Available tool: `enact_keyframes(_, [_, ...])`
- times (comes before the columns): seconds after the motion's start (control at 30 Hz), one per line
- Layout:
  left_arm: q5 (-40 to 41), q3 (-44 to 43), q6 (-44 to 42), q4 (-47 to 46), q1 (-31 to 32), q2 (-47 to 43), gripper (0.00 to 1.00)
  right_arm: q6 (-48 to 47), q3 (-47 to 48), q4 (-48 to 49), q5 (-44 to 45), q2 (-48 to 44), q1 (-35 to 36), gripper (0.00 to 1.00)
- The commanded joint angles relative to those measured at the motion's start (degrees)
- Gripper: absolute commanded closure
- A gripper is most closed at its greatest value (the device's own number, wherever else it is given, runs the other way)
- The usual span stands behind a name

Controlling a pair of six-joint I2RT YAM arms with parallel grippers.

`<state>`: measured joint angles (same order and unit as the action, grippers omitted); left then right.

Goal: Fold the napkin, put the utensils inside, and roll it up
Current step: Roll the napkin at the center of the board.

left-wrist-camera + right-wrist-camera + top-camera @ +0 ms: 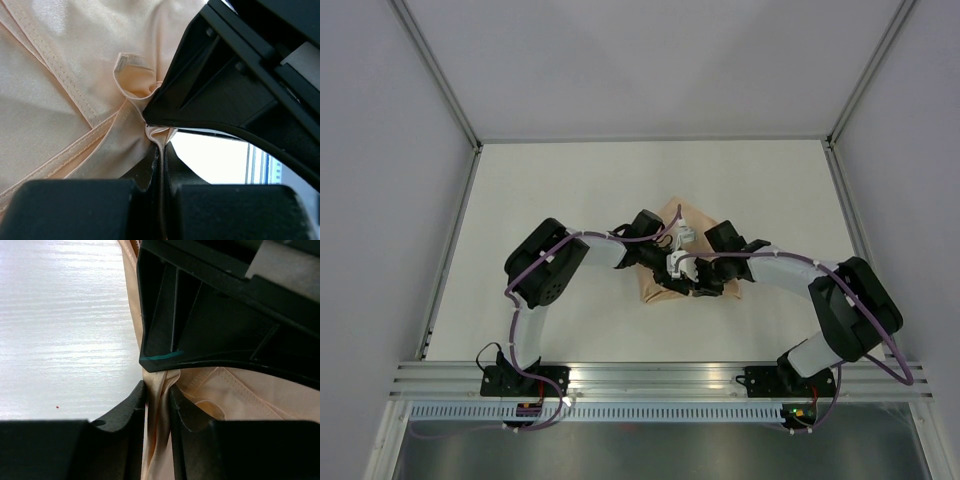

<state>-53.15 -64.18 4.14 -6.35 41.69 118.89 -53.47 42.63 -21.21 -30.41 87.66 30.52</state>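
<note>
The peach-orange napkin (pixel 660 285) lies bunched in the middle of the table, mostly under both arms. My left gripper (pixel 672 262) is shut on a pinched fold of the napkin (pixel 75 75), with cloth squeezed thin between its jaws (pixel 161 145). My right gripper (pixel 698 282) is shut on another bunched fold of the napkin (pixel 235 390), cloth filling the gap between its fingers (pixel 157 410). The two grippers nearly touch, tip to tip. The utensil is hidden or out of view.
The white table (pixel 570 190) is bounded by a metal frame rail (pixel 455 235) on the left and another rail (pixel 845 200) on the right. The arm bases stand at the near edge.
</note>
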Motion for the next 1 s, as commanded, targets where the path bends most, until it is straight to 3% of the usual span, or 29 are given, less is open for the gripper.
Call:
enact_keyframes(0.0, [0.5,-0.6,3.4,-3.2,-0.5,0.1,0.96,0.0,2.1,-2.9,-4.0,1.9,0.2,0.81])
enact_keyframes(0.03, [0.7,-0.2,3.9,-4.4,-0.8,-0.3,0.94,-0.1,2.5,-3.6,-4.2,2.1,0.2,0.89])
enact_keyframes(0.13, [1.3,1.7,6.8,-8.6,-1.3,-1.9,0.92,-1.1,3.9,-7.0,-5.7,3.3,-0.3,0.93])
enact_keyframes(0.33, [3.0,3.4,10.6,-12.5,-1.8,-4.5,0.89,-4.7,8.4,-15.2,-10.1,7.5,-4.2,0.96])
enact_keyframes(0.53, [7.8,8.2,14.4,-19.0,-2.4,-8.9,0.73,-9.5,14.3,-25.1,-13.3,14.6,-7.3,0.97])
enact_keyframes(0.97, [28.8,23.0,10.3,-32.8,-2.3,-25.8,0.73,-16.0,25.2,-38.4,-17.1,27.8,-11.0,0.98])
